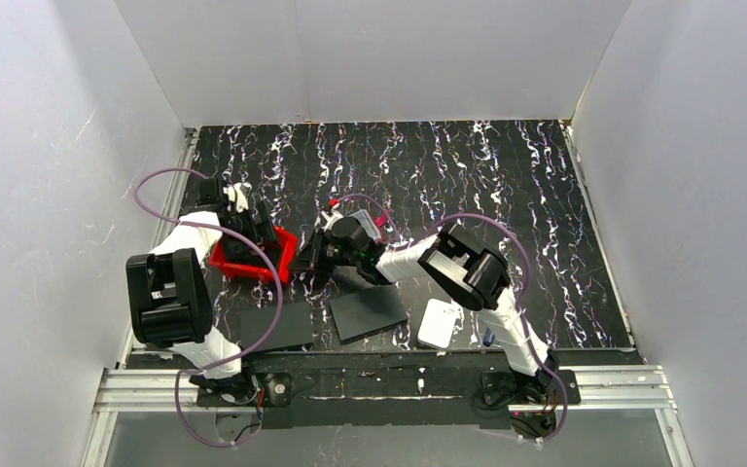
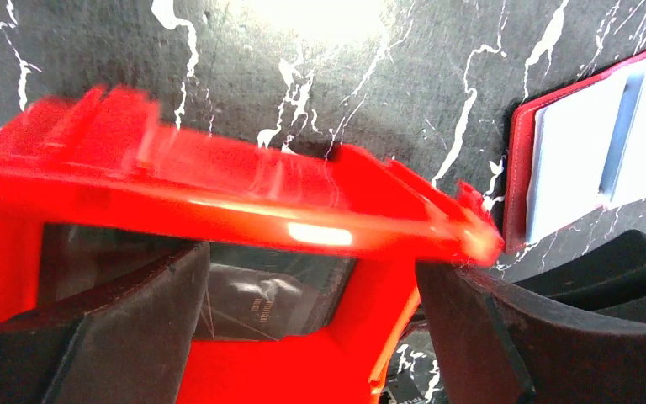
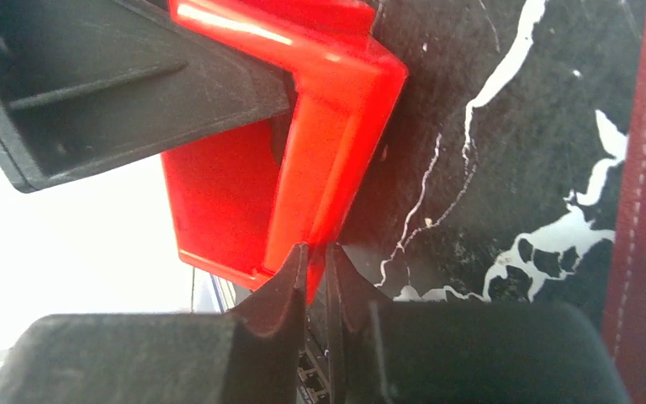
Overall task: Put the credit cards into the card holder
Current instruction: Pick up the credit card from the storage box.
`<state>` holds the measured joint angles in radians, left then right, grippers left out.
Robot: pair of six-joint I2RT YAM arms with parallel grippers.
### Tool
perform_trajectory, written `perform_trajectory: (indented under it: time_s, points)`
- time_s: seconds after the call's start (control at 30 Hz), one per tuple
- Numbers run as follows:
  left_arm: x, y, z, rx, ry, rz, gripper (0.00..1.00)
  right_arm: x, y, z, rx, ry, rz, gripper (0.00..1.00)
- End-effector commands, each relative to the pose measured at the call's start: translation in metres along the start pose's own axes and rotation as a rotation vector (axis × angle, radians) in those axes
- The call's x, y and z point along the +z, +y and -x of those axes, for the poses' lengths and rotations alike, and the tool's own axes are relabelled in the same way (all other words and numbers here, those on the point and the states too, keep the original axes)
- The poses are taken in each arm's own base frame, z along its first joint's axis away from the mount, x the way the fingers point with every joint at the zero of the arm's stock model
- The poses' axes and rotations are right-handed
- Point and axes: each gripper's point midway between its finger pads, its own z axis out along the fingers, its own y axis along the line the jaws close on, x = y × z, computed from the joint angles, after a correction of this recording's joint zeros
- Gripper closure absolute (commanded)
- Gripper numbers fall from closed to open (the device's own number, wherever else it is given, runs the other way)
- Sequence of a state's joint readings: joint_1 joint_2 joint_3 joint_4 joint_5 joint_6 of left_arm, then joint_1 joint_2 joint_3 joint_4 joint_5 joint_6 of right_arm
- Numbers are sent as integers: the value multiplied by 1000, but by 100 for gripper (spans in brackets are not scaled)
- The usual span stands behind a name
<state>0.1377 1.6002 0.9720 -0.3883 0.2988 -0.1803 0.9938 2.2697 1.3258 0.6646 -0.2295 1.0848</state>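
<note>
The dark red card holder [image 2: 517, 181] lies open at the right of the left wrist view, with pale credit cards [image 2: 572, 160] in it. Its stitched edge shows in the right wrist view [image 3: 639, 210]. In the top view it is partly hidden under my right arm. My left gripper [image 2: 307, 269] [image 1: 253, 233] is open, its jaws straddling a wall of the bright red bin [image 2: 219, 194] [image 1: 253, 261]. My right gripper [image 3: 315, 252] [image 1: 309, 263] is shut, pinching the corner wall of the red bin [image 3: 320, 126].
A dark printed sheet [image 2: 252, 303] lies inside the bin. Two black flat sheets [image 1: 274, 326] [image 1: 368, 311] and a white rounded pad [image 1: 440, 323] lie near the front edge. White walls enclose the table on three sides.
</note>
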Motion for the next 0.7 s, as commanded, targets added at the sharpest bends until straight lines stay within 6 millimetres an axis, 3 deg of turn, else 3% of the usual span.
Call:
perform_trajectory:
  time_s: [0.0,0.17,0.27,0.47,0.67]
  points:
    - [-12,-9,6,72,-37,-41,8,-3,25,12,-89,-60,58,99]
    - [-1,-25,-19,70,92,-156,3,1,35,9,-108,-54,73,99]
    - [5,-33,-28,43,148,-210,6,2,37,6,-109,-48,79,99]
    - [3,-68,-34,22,190,-401,9,1,37,6,-131,-52,79,99]
    - [-1,-73,-40,45,198,-422,13,2,38,5,-139,-46,82,99]
